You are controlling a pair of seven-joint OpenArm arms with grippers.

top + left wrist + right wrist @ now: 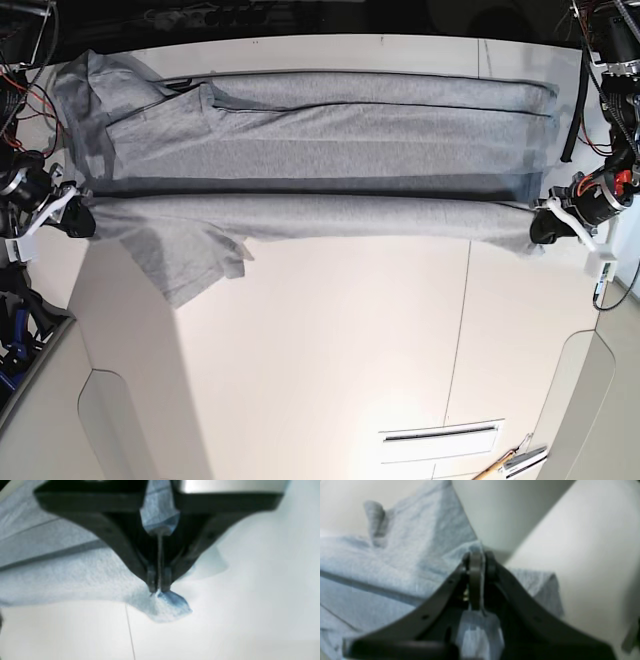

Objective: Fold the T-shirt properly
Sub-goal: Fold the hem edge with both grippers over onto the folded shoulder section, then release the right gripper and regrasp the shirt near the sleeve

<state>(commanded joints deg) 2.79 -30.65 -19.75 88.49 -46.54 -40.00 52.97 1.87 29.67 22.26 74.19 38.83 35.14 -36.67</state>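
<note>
The heather-grey T-shirt (320, 140) lies stretched across the far half of the white table (330, 330). Its near edge is lifted into a taut band between both arms, casting a dark shadow under it. A sleeve (190, 255) hangs down at the left. My left gripper (535, 228) at the right end is shut on a pinch of cloth (172, 605), a tuft poking past the fingertips (151, 582). My right gripper (80, 222) at the left end is shut on the shirt's edge (475, 548). The print and the neck tag do not show.
White table seams run near the middle right (462, 300). A slot (440, 433) and a wooden-handled tool (510, 462) lie at the front right. Cables and arm bases stand at both far corners (600, 60).
</note>
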